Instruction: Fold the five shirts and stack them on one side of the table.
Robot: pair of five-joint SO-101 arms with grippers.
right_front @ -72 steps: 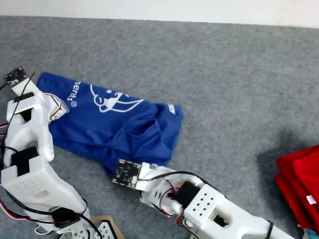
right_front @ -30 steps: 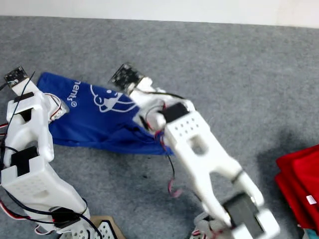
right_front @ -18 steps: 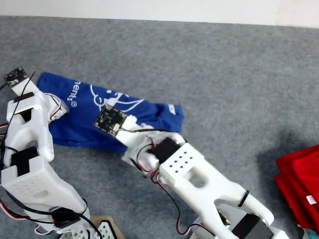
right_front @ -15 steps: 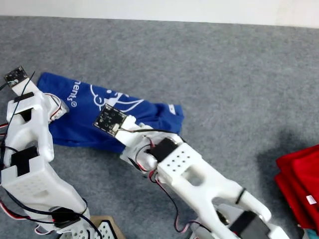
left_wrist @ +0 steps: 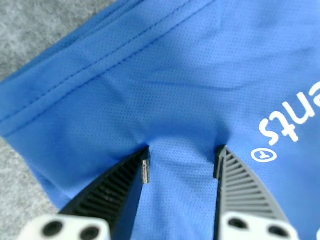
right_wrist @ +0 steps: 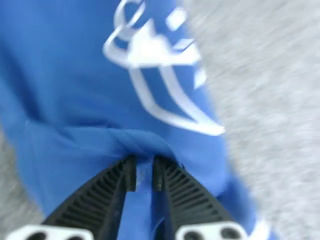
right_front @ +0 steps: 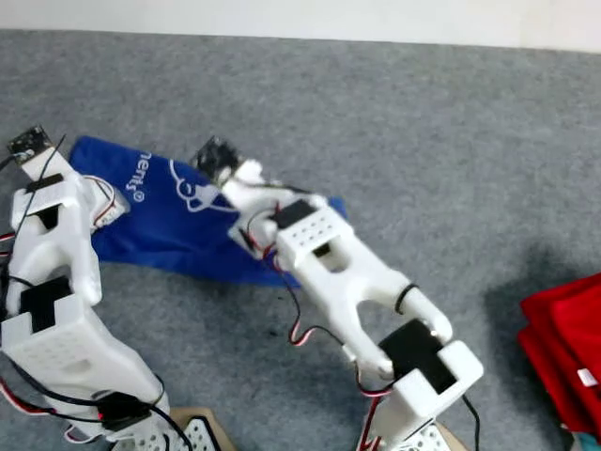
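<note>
High view: blue shirt [right_front: 160,230] lies partly folded on the left of the grey table [right_front: 451,141]. My right arm [right_front: 319,254] is over it, and red shirts [right_front: 563,348] are piled at the right edge, well apart. Left wrist view: my left hand [left_wrist: 182,160] is spread, fingertips down on the blue fabric. Right wrist view: my right hand [right_wrist: 144,172] is pinched on a raised fold of the shirt.

Left arm [right_front: 56,329], right arm [right_front: 324,254]: white printed-plastic shells, black servo blocks [right_front: 413,349], red, black and white wires [right_front: 111,202] looped outside. Small dark circuit board [right_front: 214,155] behind right gripper [right_wrist: 144,172]. Left gripper [left_wrist: 182,160], same as right: black ribbed fingers [left_wrist: 115,187], white base, dark screw holes [left_wrist: 52,229].
</note>
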